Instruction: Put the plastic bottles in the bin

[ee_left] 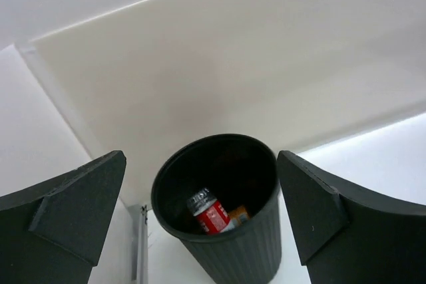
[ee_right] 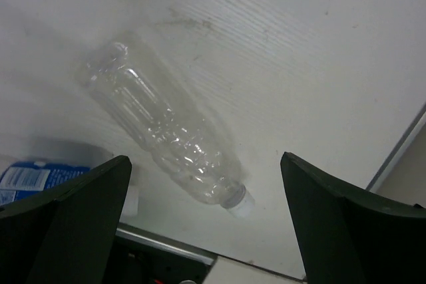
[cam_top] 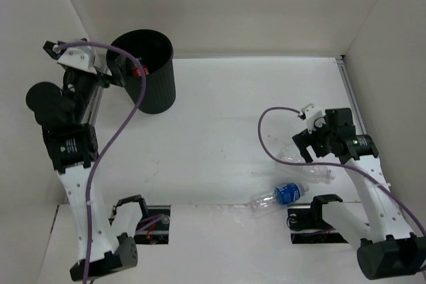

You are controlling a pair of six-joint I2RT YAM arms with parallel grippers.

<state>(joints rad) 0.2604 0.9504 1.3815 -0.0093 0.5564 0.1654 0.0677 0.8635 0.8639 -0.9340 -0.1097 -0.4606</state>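
The black ribbed bin (cam_top: pixel 154 74) stands at the back left. In the left wrist view the bin (ee_left: pixel 226 247) holds the red-white labelled bottle (ee_left: pixel 212 214) and the orange bottle (ee_left: pixel 238 215). My left gripper (cam_top: pixel 125 68) hangs open and empty over the bin's left rim; it also shows in the left wrist view (ee_left: pixel 201 164). The plain clear bottle (cam_top: pixel 307 167) lies on the table at the right, and the blue-label bottle (cam_top: pixel 285 193) lies just nearer. My right gripper (cam_top: pixel 305 143) is open well above the plain clear bottle (ee_right: pixel 166 124). The blue label (ee_right: pixel 26 181) shows at the left in the right wrist view.
White walls enclose the table on three sides. A metal rail (cam_top: pixel 349 91) runs along the right edge and another (cam_top: pixel 96 104) along the left. Purple cables (cam_top: pixel 116 134) trail from both arms. Two dark cutouts (cam_top: pixel 154 224) sit at the near edge by the arm bases.
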